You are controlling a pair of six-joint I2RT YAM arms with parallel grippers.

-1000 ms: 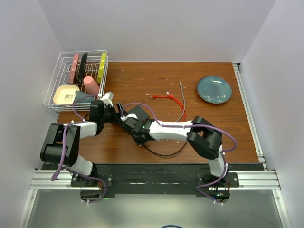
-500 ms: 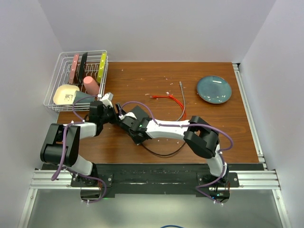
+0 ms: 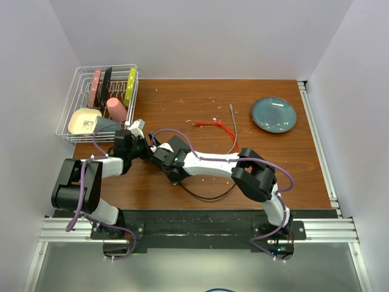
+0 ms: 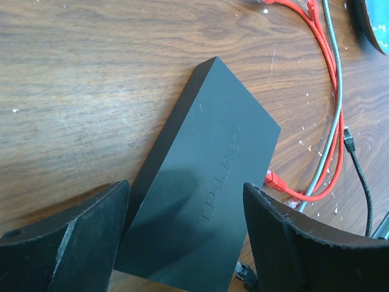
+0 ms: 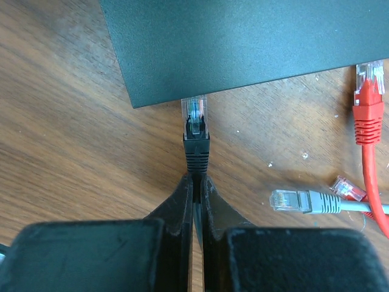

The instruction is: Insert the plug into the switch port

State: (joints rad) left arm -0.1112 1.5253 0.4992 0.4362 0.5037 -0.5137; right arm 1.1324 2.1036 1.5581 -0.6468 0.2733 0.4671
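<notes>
The right hand (image 5: pixel 196 182) is clamped on the rear of the plug (image 5: pixel 195 125). The plug's clear tip meets the edge of the switch (image 5: pixel 243 42) but looks unseated, so pushing it home is left. The left hand (image 4: pixel 185 201) straddles the switch, fingers wide, on the left half of the tabletop (image 4: pixel 73 73).

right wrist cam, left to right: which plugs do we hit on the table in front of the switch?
black plug, held in the right gripper → grey plug → far-right red plug. The lower red plug is left out: it overlaps the far-right one sideways.
</notes>
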